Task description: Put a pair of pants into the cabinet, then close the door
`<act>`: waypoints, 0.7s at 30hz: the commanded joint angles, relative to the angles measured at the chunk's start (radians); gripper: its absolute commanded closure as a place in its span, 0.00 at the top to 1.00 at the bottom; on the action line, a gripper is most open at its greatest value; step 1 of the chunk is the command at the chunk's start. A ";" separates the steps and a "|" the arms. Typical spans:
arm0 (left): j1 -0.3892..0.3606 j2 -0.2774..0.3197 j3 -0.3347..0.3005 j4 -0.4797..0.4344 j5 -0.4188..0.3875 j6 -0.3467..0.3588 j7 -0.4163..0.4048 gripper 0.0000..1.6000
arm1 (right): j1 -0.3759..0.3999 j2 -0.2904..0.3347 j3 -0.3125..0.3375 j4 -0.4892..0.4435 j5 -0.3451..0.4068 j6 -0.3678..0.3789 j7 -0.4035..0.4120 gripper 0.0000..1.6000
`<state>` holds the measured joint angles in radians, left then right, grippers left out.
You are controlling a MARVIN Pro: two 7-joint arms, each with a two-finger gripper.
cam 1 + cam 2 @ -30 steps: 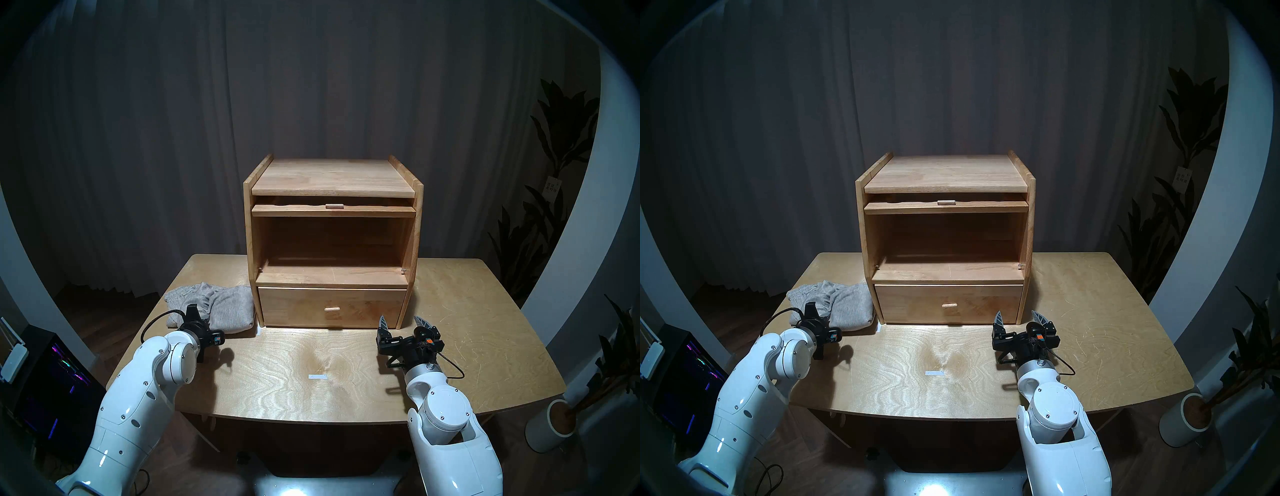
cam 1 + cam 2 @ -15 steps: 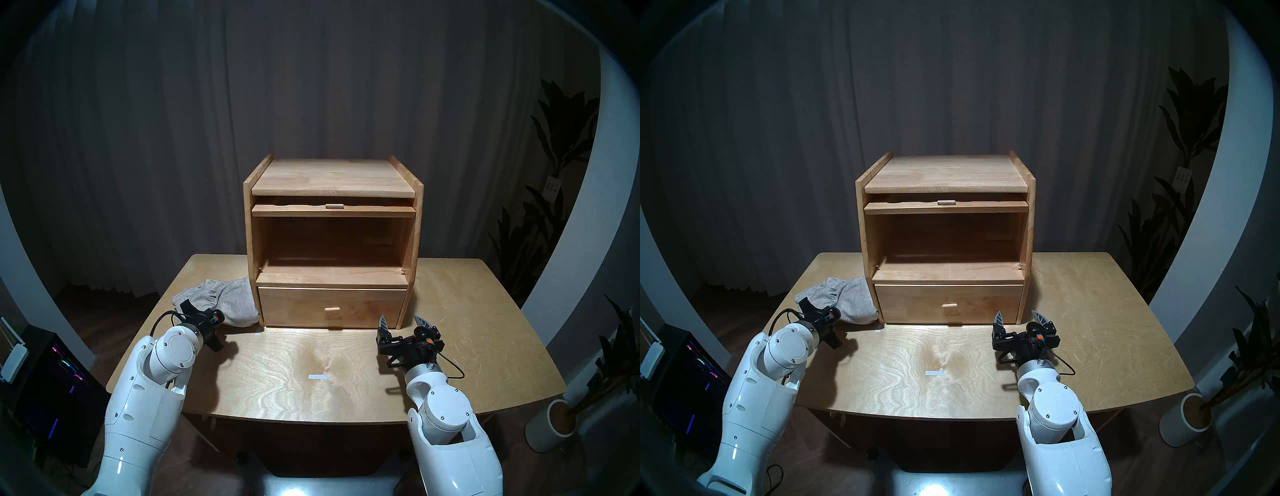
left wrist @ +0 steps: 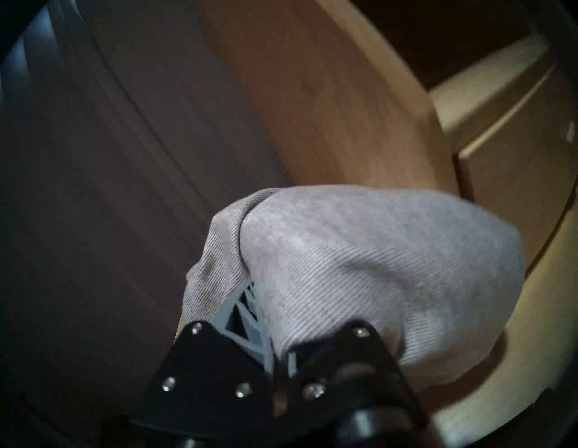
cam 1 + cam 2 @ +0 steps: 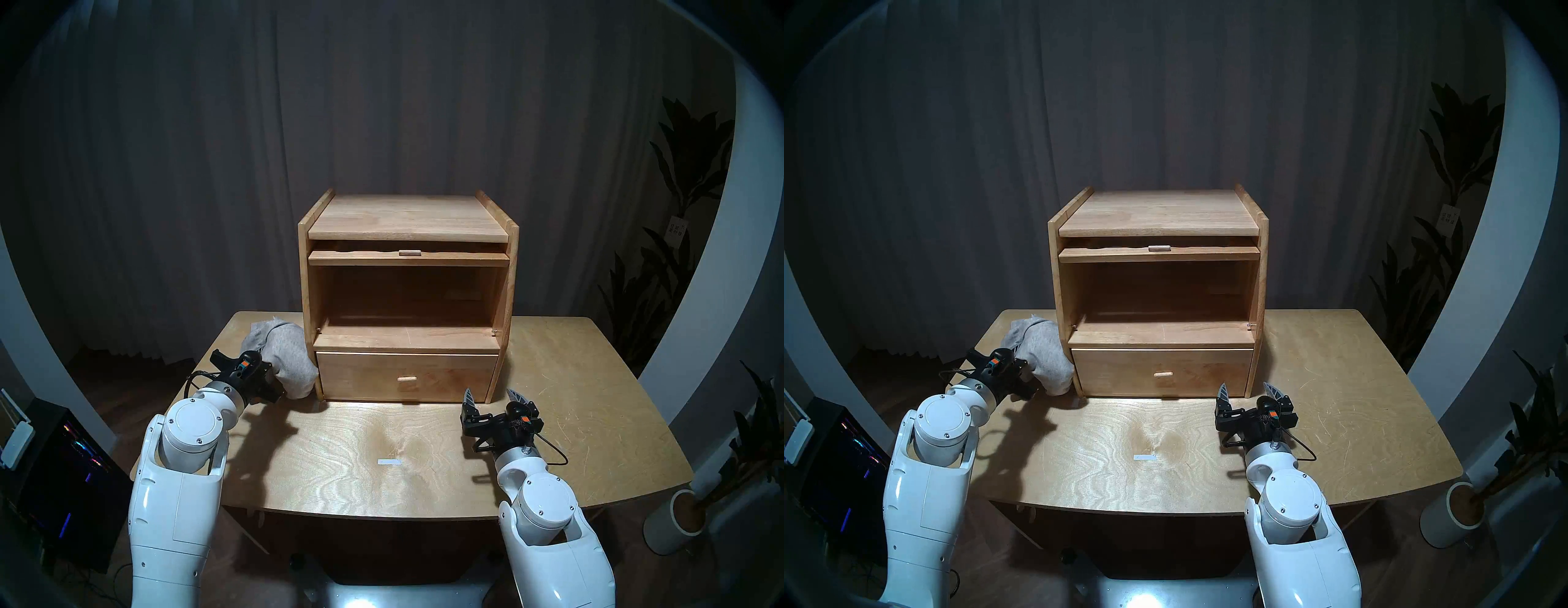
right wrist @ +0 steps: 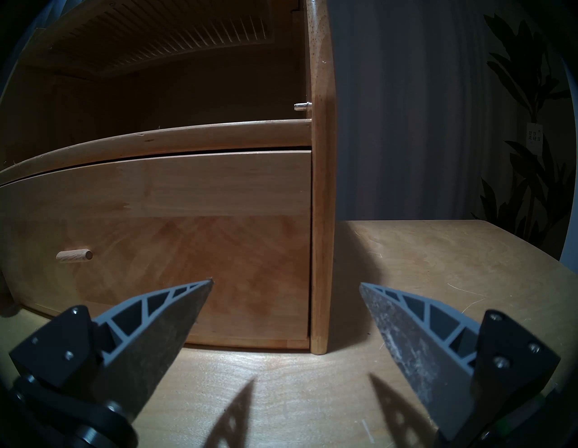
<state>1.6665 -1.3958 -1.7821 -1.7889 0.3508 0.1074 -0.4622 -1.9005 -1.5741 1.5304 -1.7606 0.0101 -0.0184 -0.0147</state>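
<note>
Beside the cabinet, on its left flank, the left gripper is clamped on the pair of pants; the wrist view shows the grey knit bunched over the pincer, one latticed finger half buried in a fold. The bundle hangs against the cabinet's outer side wall and appears raised off the table, though its lowest fold may be touching the surface; this cannot be settled from these views. The upper compartment stands open and holds nothing. The door lies flat under the top board, pushed back into its slot, with only its front edge and peg handle showing. The right gripper rests low in front of the drawer, near the cabinet's right front corner, its pincer spread apart and holding nothing. Step in hand: transfer of the garment, grasp complete, insertion not yet begun. The next move calls for lifting the bundle above the compartment's sill, carrying it round the left front post, and pushing it well inside before release. Trailing fabric could snag on the post or hang over the sill and block the door.
</note>
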 commanded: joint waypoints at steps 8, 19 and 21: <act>0.014 -0.093 -0.008 -0.178 -0.238 -0.065 -0.078 0.00 | 0.012 0.000 0.000 -0.007 0.000 -0.005 0.000 1.00; 0.057 -0.132 -0.039 -0.253 -0.379 -0.072 -0.116 0.00 | 0.015 0.000 0.000 -0.002 0.000 -0.005 0.000 1.00; 0.066 -0.144 -0.043 -0.269 -0.421 -0.074 -0.127 0.00 | 0.016 0.000 0.000 -0.001 0.000 -0.005 0.000 1.00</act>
<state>1.7271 -1.4973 -1.8411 -1.9603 0.0292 0.0739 -0.5383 -1.8944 -1.5741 1.5303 -1.7444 0.0101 -0.0185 -0.0147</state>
